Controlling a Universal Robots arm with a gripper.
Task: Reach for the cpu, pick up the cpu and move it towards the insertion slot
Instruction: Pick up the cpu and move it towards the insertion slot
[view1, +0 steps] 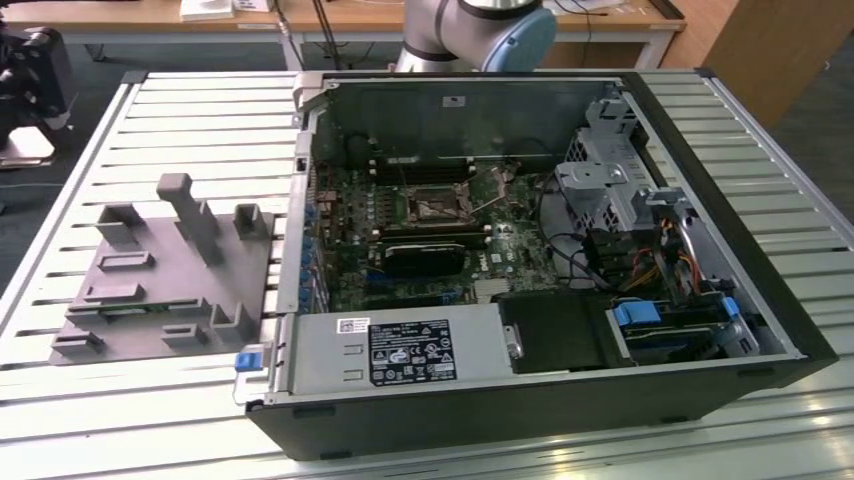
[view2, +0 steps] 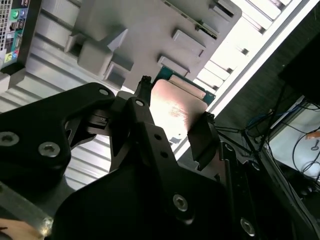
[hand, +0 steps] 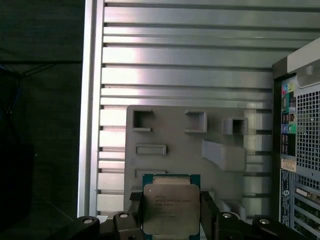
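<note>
In both wrist views, the gripper (hand: 170, 225) clenched the cpu (hand: 167, 206), a thin square chip with a dull silvery top and green rim, held before the grey fixture (view1: 160, 270); toward the exterior view's right, the insertion slot (view1: 434, 206) sat inside the open case (view1: 467, 420).

the pincer (hand: 171, 212) clamps the cpu (hand: 167, 205) between its two black fingers (hand: 208, 212).

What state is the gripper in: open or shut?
Shut on the cpu: fingers of the gripper clamp opposite edges in both wrist views.
</note>
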